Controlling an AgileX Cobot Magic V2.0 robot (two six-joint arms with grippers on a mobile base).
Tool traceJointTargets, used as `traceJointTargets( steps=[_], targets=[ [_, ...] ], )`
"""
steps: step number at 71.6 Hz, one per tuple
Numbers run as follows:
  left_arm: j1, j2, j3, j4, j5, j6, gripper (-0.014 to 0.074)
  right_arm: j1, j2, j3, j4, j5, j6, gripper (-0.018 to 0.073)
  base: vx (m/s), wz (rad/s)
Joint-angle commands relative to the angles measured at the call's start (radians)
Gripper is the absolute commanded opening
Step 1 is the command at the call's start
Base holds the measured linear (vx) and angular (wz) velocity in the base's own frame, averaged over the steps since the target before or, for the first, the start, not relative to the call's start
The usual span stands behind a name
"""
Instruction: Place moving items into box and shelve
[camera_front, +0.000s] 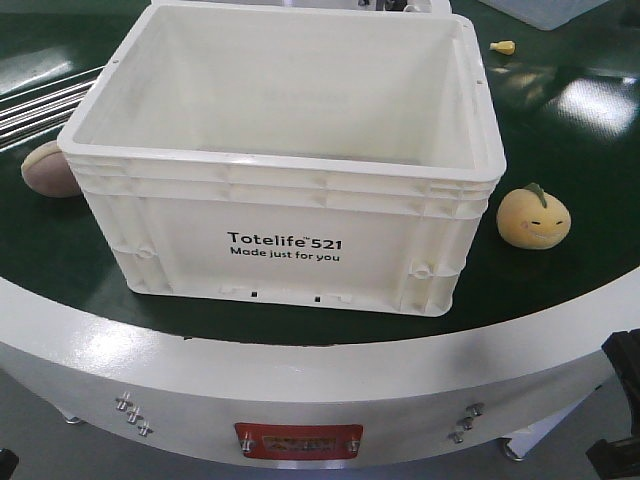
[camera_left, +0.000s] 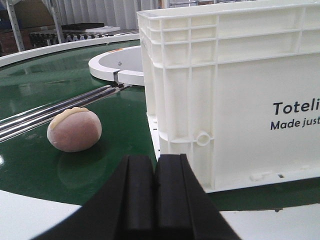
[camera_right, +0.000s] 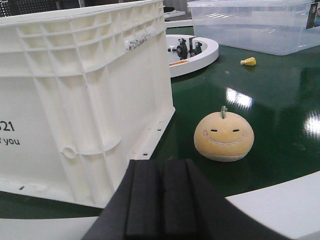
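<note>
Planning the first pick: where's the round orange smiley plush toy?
Front view: the round orange smiley plush toy sits on the green tabletop, right of the cream-white plastic tote, not touching it.

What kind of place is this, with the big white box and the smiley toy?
Probably a robot test lab or workshop, not a home. The box sits on a round green table with a white rim, metal rails lie on it, and storage racks stand behind.

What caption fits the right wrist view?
Shut right gripper faces a smiling orange plush beside the cream box.
</note>
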Motion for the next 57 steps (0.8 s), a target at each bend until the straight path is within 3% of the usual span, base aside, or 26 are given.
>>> traceJointTargets(
  steps=[1,24,39,46,57],
  targets=[
    [0.001,-0.017,0.008,-0.009,-0.079,-0.009,-0.0027,-0.002,-0.004,0.006,-0.009,-0.08,-0.006,-0.0015,0.0,0.0],
    [0.001,-0.017,0.008,-0.008,-0.081,-0.009,-0.0027,-0.002,-0.004,0.006,-0.009,-0.102,-0.006,-0.0015,0.0,0.0],
    [0.001,-0.017,0.006,-0.008,-0.149,-0.008,-0.0027,-0.002,-0.004,-0.005,-0.01,-0.121,-0.011,-0.0015,0.0,0.0],
    [0.001,-0.013,-0.032,-0.007,-0.17,-0.005,-0.0027,-0.002,0.0,-0.058,-0.012,-0.114,-0.046,-0.0015,0.0,0.0],
    [0.001,0.077,-0.161,-0.006,-0.096,-0.005,-0.0027,-0.002,0.085,-0.219,-0.013,-0.016,-0.058,-0.0015,0.0,0.0]
  ],
)
